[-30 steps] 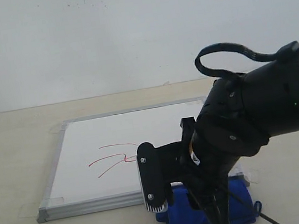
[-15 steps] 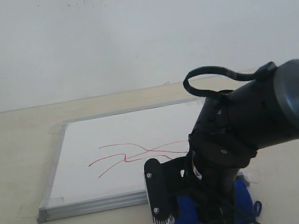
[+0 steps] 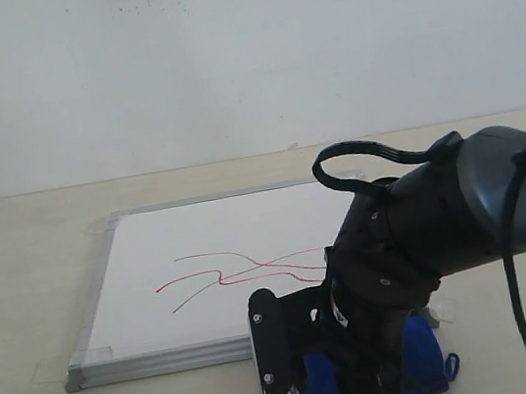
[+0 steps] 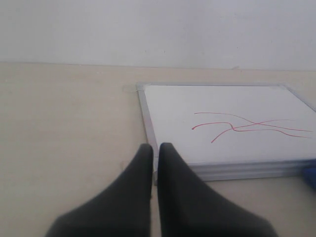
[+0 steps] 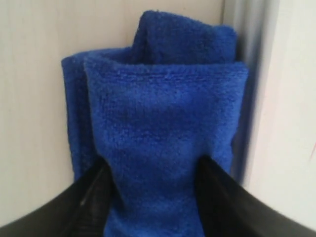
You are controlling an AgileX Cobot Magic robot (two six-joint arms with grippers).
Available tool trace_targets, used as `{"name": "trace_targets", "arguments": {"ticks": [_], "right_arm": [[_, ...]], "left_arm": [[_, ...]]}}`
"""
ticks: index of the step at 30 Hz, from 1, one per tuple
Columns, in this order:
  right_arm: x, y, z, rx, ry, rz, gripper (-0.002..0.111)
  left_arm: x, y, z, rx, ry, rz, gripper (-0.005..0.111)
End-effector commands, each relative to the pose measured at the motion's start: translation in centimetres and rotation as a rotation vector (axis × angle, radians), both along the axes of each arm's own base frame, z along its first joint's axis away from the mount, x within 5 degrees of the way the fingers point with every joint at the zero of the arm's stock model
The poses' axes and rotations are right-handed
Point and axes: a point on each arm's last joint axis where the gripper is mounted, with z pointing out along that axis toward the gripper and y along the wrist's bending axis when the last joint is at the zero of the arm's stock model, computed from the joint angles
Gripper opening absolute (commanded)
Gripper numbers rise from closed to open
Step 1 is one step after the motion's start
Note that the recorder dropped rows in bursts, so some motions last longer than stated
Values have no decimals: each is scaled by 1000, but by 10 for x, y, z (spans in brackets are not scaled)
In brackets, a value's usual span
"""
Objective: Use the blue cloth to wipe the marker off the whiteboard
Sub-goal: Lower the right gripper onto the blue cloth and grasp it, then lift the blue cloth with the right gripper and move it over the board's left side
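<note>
Blue cloth point(image 5: 163, 108) sits between the right claw's open fingers beside the whiteboard point(image 3: 199, 231), left claw point(image 4: 154, 148) closed, empty.

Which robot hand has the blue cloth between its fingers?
The right gripper: its fingers flank the blue cloth. The left gripper has its fingers pressed together, empty.

- A plain off-white wall point(image 3: 222, 54) fills the upper part of the exterior view, bare except for a few small dark specks point(image 3: 150, 6) near the top centre.
- A light beige table point(image 3: 20, 293) with a smooth matte top spans the lower part and meets the wall along a straight horizontal line.
- The light is soft and even, casting only faint shadows on the tabletop.
</note>
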Motion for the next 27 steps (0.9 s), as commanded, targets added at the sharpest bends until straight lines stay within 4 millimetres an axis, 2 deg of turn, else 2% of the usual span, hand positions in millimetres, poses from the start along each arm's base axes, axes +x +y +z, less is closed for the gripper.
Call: {"name": "trace_targets", "arguments": {"ticks": [1, 4, 9, 10, 15, 17, 23, 27], "right_arm": [[2, 2, -5, 4, 1, -2, 50], [2, 1, -4, -6, -8, 10, 43], [3, 1, -4, -12, -12, 16, 4], [3, 1, -4, -16, -13, 17, 0], [2, -2, -1, -45, -15, 24, 0], [1, -4, 8, -41, -27, 21, 0], [-1, -6, 56, 77, -152, 33, 0], [-2, -2, 94, 271, -263, -17, 0]], "left_arm": [[0, 0, -1, 1, -3, -2, 4], [0, 0, -1, 1, -3, -2, 4], [0, 0, -1, 1, -3, -2, 4], [0, 0, -1, 1, -3, -2, 4], [0, 0, -1, 1, -3, -2, 4], [0, 0, -1, 1, -3, -2, 4], [0, 0, -1, 1, -3, -2, 4], [0, 0, -1, 1, -3, -2, 4]]}}
